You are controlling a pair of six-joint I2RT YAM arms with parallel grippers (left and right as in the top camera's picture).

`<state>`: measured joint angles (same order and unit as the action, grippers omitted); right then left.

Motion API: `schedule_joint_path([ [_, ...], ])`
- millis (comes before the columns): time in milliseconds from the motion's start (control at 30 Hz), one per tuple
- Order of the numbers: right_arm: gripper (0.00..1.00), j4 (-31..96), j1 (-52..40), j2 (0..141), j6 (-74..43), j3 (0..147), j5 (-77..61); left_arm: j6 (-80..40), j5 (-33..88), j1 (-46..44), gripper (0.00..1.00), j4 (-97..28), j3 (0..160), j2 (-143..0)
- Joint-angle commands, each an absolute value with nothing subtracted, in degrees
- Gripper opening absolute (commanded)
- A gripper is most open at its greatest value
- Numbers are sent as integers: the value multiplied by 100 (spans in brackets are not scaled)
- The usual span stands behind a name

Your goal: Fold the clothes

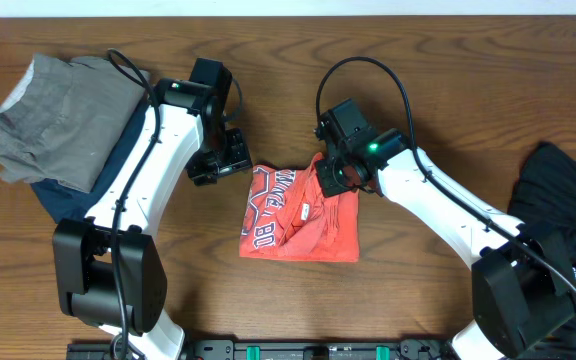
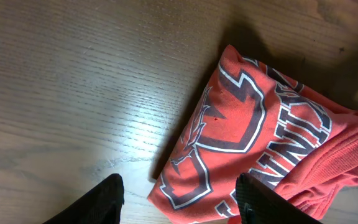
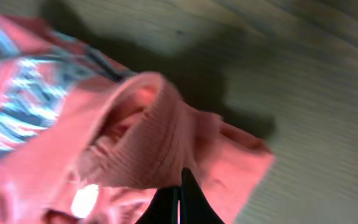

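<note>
The coral-red T-shirt (image 1: 298, 215) lies folded into a rough square at the table's middle, its lettering print showing on the left half. My left gripper (image 1: 218, 165) is open and empty, just left of the shirt's upper left corner; the left wrist view shows the print (image 2: 241, 124) between its fingers. My right gripper (image 1: 333, 178) is shut on the shirt's collar area at the upper right; the ribbed collar (image 3: 142, 137) bunches above the closed fingers (image 3: 179, 193). A black garment (image 1: 568, 220) lies at the right edge.
A grey garment (image 1: 58, 115) lies on top of a dark blue one (image 1: 68, 195) at the far left. The wooden table (image 1: 418, 300) is bare in front of the shirt.
</note>
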<state>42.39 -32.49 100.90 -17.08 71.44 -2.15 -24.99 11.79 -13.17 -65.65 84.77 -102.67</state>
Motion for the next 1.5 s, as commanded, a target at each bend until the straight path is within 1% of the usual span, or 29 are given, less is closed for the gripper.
schedule_joint_path([
  [0, 1, 4630, -3144, 10136, -2755, 7098, 972, -2401, 1133, -1304, 59, -6630, 8458, -10320],
  [100, 1, 5218, -2950, 10136, -3548, 7096, 1636, -2401, 1133, -1304, 59, -6661, 8458, -10320],
  [233, 2, 5391, -2676, 10138, -3638, 7089, 1693, -2401, 1133, -1304, 59, -6639, 8458, -10320],
  [300, 8, 5465, -2615, 10138, -3636, 7089, 1697, -2401, 1133, -1304, 59, -6635, 8458, -10320],
  [400, 26, 5594, -2541, 10138, -3638, 7089, 1695, -2401, 1133, -1304, 59, -6639, 8458, -10320],
  [433, 28, 5601, -2530, 10138, -3636, 7089, 1664, -2401, 1133, -1304, 59, -6639, 8458, -10320],
  [533, 27, 5618, -2530, 10110, -3194, 7094, 1234, -2399, 1133, -1304, 61, -6657, 8458, -10320],
  [567, 27, 5642, -2530, 10075, -3002, 7094, 1024, -2399, 1133, -1304, 63, -6657, 8458, -10320],
  [800, 27, 6001, -2563, 9382, -2506, 7111, -193, -2287, 1135, -1406, 66, -6628, 8458, -10320],
  [900, 30, 5964, -2661, 8967, -2001, 7111, -978, -2158, 1133, -1490, 66, -6567, 8458, -10320],
  [967, 44, 5961, -2786, 8812, -1868, 7111, -1315, -2143, 1131, -1520, 67, -6504, 8455, -10320],
  [1000, 49, 5968, -2871, 8781, -1868, 7109, -1374, -2143, 1131, -1522, 67, -6477, 8453, -10322],
  [1067, 53, 5977, -3070, 8803, -1885, 7100, -1380, -2145, 1133, -1520, 67, -6436, 8453, -10322],
  [1233, 54, 5881, -3570, 9174, -2613, 7037, -1372, -2143, 1138, -1522, 67, -6427, 8453, -10322],
  [1367, 58, 5704, -3817, 9596, -3052, 7037, -1376, -2143, 1153, -1525, 67, -6445, 8453, -10322],
  [1467, 57, 5596, -3999, 9939, -3365, 7037, -1398, -2143, 1153, -1525, 67, -6442, 8453, -10322],
])
